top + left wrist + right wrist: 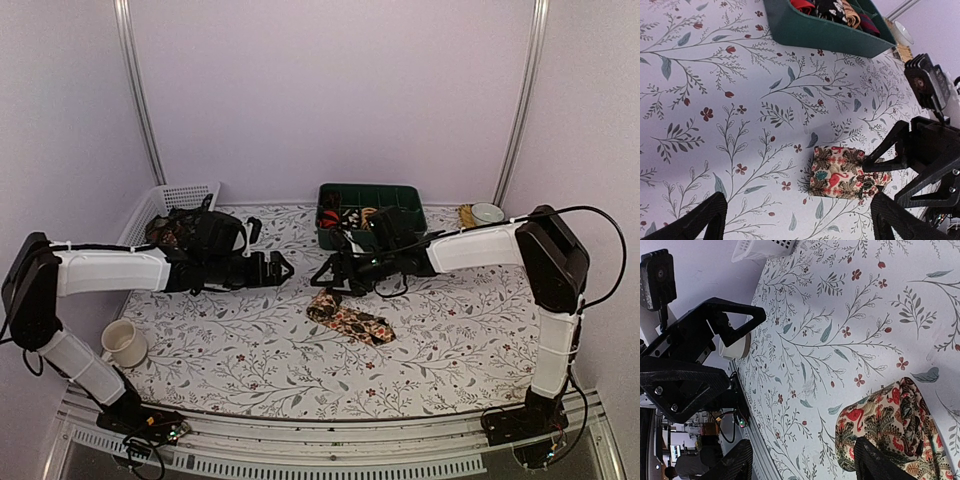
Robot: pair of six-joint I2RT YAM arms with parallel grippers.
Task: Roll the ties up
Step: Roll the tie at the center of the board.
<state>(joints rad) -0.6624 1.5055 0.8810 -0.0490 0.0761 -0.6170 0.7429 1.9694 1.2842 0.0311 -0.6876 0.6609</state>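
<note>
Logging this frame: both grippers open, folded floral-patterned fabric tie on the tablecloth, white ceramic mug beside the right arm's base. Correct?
No: the white ceramic mug sits beside the left arm's base, not the right; the top external view shows it. Rest holds: left gripper and right gripper open, folded floral-patterned fabric tie on the tablecloth.

Floral-patterned table carries a folded tie, green tray, white basket, mug and small bowl

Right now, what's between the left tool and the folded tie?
Only bare floral tablecloth lies between the left tool and the folded tie, clearest in the left wrist view. The right tool stands beside the tie.
</note>
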